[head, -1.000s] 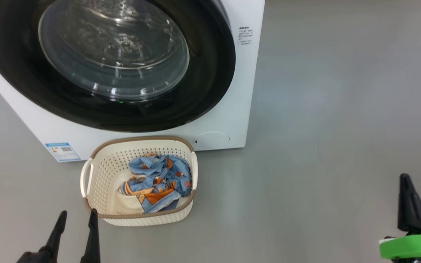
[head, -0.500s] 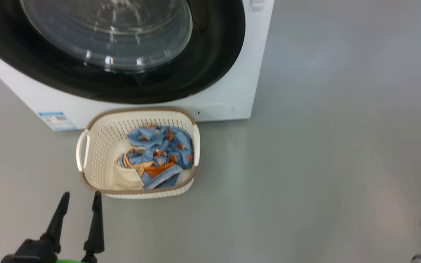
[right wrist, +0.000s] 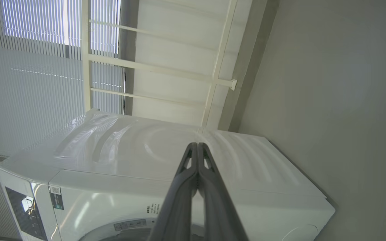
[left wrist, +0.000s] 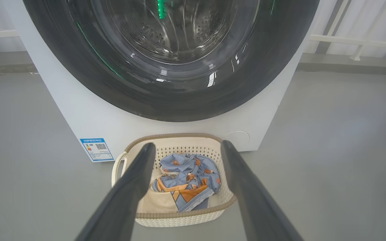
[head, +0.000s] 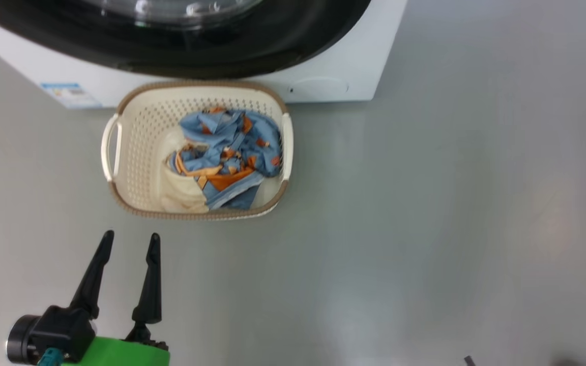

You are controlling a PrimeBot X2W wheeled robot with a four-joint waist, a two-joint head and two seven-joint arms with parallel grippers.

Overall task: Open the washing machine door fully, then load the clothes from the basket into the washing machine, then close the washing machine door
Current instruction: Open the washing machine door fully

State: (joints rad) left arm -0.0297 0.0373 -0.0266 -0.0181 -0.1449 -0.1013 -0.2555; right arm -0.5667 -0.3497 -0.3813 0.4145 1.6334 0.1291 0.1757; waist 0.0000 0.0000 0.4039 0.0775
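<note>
While the clothes (head: 227, 147) lie in the basket (head: 143, 142) | left jaws spread, empty | right jaws pressed together, empty

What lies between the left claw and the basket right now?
Only bare grey floor: in the head view the open left claw sits short of the basket, touching neither it nor the clothes inside.

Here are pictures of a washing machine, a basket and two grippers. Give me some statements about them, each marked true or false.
1. The washing machine door is shut. True.
2. The basket is empty. False: the clothes lie in it.
3. The left gripper is open and holds nothing. True.
4. The right gripper is open. False: its fingers are pressed together.
5. The basket stands on the floor in front of the washing machine. True.
</note>
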